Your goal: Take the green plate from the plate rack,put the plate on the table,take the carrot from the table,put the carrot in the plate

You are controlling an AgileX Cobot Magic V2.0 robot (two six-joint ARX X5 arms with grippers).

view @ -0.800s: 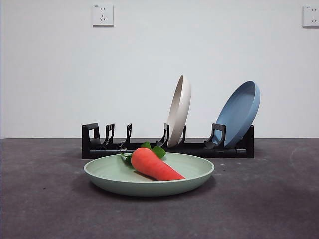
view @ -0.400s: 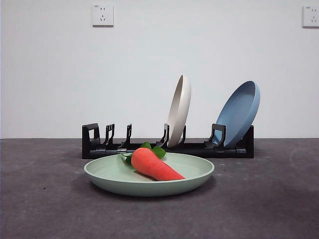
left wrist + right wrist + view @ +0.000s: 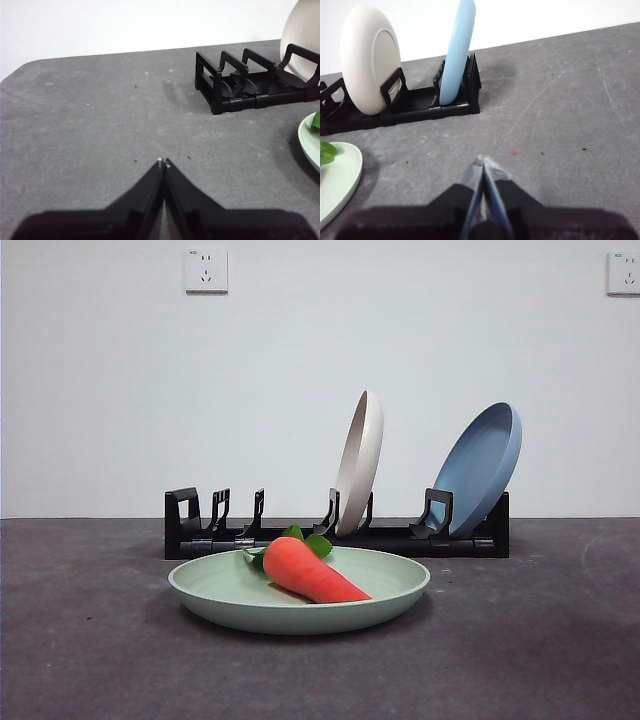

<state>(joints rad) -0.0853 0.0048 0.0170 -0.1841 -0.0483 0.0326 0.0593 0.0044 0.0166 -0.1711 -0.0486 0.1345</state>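
The green plate [image 3: 300,592] lies flat on the table [image 3: 90,660] in front of the plate rack [image 3: 335,536]. In it rests the orange carrot [image 3: 312,573], its green leaves toward the rack. The left wrist view catches the plate's rim [image 3: 311,142] and the rack's empty slots [image 3: 235,82]. The plate's edge [image 3: 337,182] shows in the right wrist view too. My left gripper [image 3: 163,161] hovers shut over bare table, off the rack's empty end. Also shut and holding nothing, my right gripper [image 3: 482,161] hangs over the table near the rack's other end. Neither arm appears in the front view.
A cream plate [image 3: 359,462] and a blue plate [image 3: 480,468] stand upright in the rack. Behind the table rises a white wall with two sockets [image 3: 206,270].
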